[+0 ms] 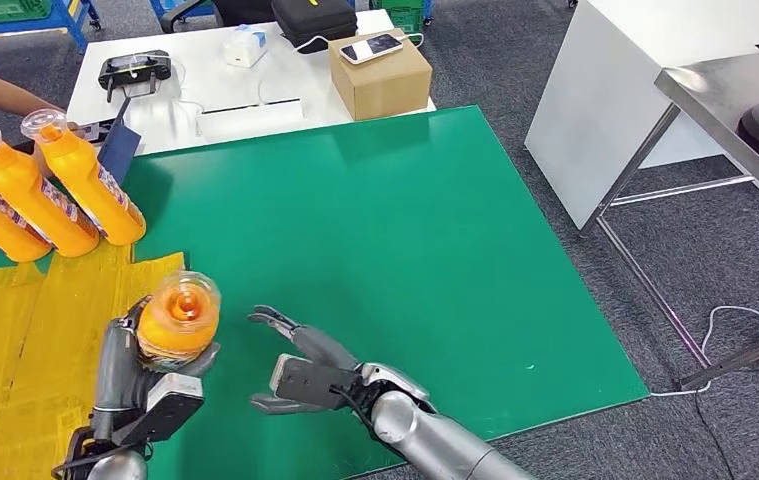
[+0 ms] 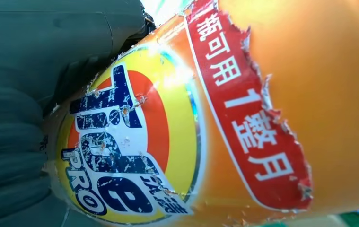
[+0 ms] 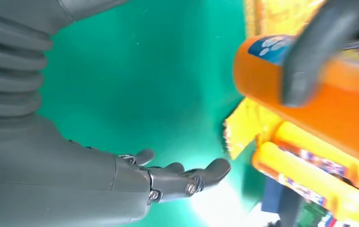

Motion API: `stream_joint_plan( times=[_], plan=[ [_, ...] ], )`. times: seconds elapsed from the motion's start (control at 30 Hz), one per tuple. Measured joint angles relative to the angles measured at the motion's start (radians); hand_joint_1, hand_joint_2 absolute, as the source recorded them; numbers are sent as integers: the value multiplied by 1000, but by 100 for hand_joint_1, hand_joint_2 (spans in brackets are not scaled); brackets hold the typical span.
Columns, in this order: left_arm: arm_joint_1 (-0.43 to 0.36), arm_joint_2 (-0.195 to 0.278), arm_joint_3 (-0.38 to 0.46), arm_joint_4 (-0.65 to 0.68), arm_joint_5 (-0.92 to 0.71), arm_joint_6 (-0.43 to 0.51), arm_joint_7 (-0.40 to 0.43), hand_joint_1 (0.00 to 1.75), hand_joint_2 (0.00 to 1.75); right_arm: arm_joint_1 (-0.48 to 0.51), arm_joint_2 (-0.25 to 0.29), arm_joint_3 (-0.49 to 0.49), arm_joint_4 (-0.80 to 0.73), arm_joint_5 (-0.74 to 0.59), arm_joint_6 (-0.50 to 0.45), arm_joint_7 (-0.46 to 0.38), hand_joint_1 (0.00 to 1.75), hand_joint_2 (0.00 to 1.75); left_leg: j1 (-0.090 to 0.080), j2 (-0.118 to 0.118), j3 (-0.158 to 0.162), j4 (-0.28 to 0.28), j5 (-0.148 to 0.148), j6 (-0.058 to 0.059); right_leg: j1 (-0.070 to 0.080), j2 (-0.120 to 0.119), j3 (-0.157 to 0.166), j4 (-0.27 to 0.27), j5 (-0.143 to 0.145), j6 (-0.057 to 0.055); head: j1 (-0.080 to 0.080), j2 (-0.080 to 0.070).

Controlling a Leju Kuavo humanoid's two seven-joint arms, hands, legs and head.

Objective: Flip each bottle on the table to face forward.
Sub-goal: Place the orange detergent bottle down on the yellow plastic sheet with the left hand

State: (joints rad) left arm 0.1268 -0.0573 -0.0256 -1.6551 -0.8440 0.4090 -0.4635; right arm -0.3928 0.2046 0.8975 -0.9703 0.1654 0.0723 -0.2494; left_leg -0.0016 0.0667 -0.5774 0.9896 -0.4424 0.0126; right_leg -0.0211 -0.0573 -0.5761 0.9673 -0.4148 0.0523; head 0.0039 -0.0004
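Orange bottle (image 1: 177, 318), red-yellow-blue label (image 2: 130, 146); green mat (image 1: 405, 250).

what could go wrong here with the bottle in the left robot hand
1. The left robot hand holds the orange bottle lifted, cap toward the camera; the right robot hand is open beside it, not touching. A slip during turning would likely drop it on the green mat.
2. The bottle's label is already torn and scuffed; more finger rubbing may tear it further.
3. Three bottles stand close by at the left; a wide swing might knock them.
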Motion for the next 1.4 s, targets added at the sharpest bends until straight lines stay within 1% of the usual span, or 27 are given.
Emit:
stream_joint_plan(
  times=[0.03, 0.1, 0.17, 0.23, 0.3, 0.33, 0.37, 0.43, 0.53, 0.67, 0.7, 0.8, 0.83, 0.97, 1.2, 1.4],
  plan=[
    [0, 2, 7, 1, -81, 51, 27, 175, 175, 6, -10, -9, -21, -7, 9, -5, 0, 0, 0, 0, 0, 0, 0, 0, 0, 0, 0, 0, 0, 0, 0, 0],
    [2, 9, 23, 11, -305, 157, 118, 175, 175, 13, -32, -23, -62, -19, 23, -15, 0, 0, 0, 0, 0, 0, 0, 0, 0, 0, 0, 0, 0, 0, 0, 0],
    [3, 25, 40, 38, -549, 220, 257, 175, 175, 15, -54, -33, -101, -30, 35, -20, 0, 0, 0, 0, 0, 0, 0, 0, 0, 0, 0, 0, 0, 0, 0, 0],
    [2, 62, 42, 81, -693, 225, 425, 175, 175, 15, -71, -40, -135, -38, 45, -22, 0, 0, 0, 0, 0, 0, 0, 0, 0, 0, 0, 0, 0, 0, 0, 0],
    [-11, 123, 13, 140, -725, 194, 607, 175, 175, 15, -83, -42, -163, -44, 54, -22, 0, 0, 0, 1, 0, 0, 0, 0, 1, 0, -1, 0, 0, 0, 0, 0],
    [-23, 156, -9, 175, -725, 171, 682, 175, 175, 14, -87, -43, -174, -47, 58, -22, 0, 44, 0, 0, 0, 0, 0, -1, 1, 0, -1, 0, 0, 0, 0, 0],
    [-36, 186, -27, 214, -725, 151, 729, 175, 175, 13, -90, -42, -183, -49, 63, -21, 0, 87, 0, 0, 0, 0, 1, -1, 1, 0, -1, 1, 0, 0, 0, 0],
    [-64, 232, -46, 297, -726, 128, 757, 175, 175, 8, -92, -42, -194, -52, 72, -19, 0, 175, 1, 0, 0, 0, 1, -2, 1, 0, -1, 2, 0, 0, 0, 0],
    [-103, 282, -64, 410, -726, 126, 758, 175, 175, -1, -92, -40, -200, -53, 80, -14, 0, 175, 1, 0, 0, 0, 2, -3, 0, 0, -1, 2, 0, 0, 0, 0],
    [-146, 331, -88, 501, -726, 118, 785, 175, 175, -6, -92, -38, -200, -55, 83, -12, 0, 175, 0, 0, 1, 0, 2, -3, 0, 0, 0, 2, 0, 0, 0, 0],
    [-155, 341, -100, 519, -726, 110, 803, 160, 175, -8, -92, -37, -200, -57, 83, -12, 0, 175, 0, 0, 1, 0, 2, -3, 0, 0, 0, 2, 0, 0, 0, 0],
    [-187, 369, -137, 567, -726, 89, 845, 29, 175, -12, -92, -33, -199, -62, 84, -11, 0, 175, 0, 0, 2, 0, 2, -3, 0, 0, 2, 2, 0, 0, 0, 0],
    [-196, 376, -146, 581, -726, 86, 850, 0, 175, -13, -92, -32, -199, -63, 84, -11, 0, 175, 0, 0, 3, 0, 2, -3, 0, 0, 2, 2, 0, 0, 0, 0],
    [-221, 400, -179, 618, -726, 88, 887, 0, 175, -13, -92, -27, -199, -64, 84, -11, 0, 175, 0, 0, 4, -1, 3, -4, 0, 0, 2, 3, 0, -1, 0, 0],
    [-240, 436, -272, 634, -726, 81, 998, 0, 175, -11, -92, -17, -199, -64, 78, -8, 0, 175, 1, 0, 4, -1, 4, -5, 0, 0, 2, 4, 0, -1, 0, 0],
    [-243, 456, -331, 628, -727, 75, 1033, 0, 175, -7, -92, -13, -197, -63, 71, -7, 0, 175, 0, 0, 4, -1, 4, -5, 0, 0, 2, 4, 0, -1, 0, 0]
  ],
)
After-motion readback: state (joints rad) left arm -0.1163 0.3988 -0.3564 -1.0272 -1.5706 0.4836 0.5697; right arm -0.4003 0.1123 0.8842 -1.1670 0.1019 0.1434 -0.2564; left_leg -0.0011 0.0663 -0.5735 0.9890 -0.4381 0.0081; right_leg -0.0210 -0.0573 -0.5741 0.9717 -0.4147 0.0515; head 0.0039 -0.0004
